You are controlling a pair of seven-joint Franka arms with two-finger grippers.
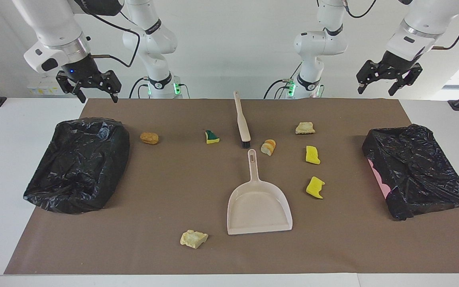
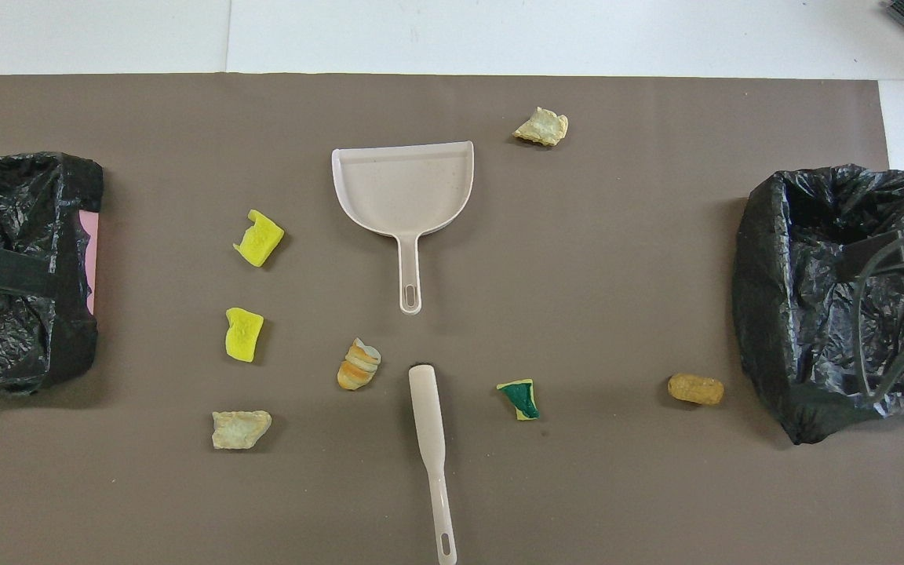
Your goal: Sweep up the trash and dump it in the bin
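Note:
Several trash scraps lie on the brown mat: a brown nugget (image 1: pixel 149 138), a green-backed sponge piece (image 1: pixel 212 136), a bread-like chunk (image 1: pixel 269 147), two yellow sponge pieces (image 1: pixel 312 155) (image 1: pixel 315 187) and two beige chunks (image 1: pixel 305 128) (image 1: pixel 193 238). The beige dustpan (image 1: pixel 259 207) lies mid-mat, its handle toward the robots. The black-bristled brush (image 1: pixel 242 121) lies just nearer the robots. My right gripper (image 1: pixel 98 97) hangs open above the black-bagged bin (image 1: pixel 78 163) at its end. My left gripper (image 1: pixel 376 91) hangs open, high above the other bagged bin (image 1: pixel 416 171).
The brown mat (image 2: pixel 625 259) covers most of the white table. Both bins sit at the mat's ends, one (image 2: pixel 781 314) at the right arm's end, one (image 2: pixel 28 196) at the left arm's end, with pink showing under its bag.

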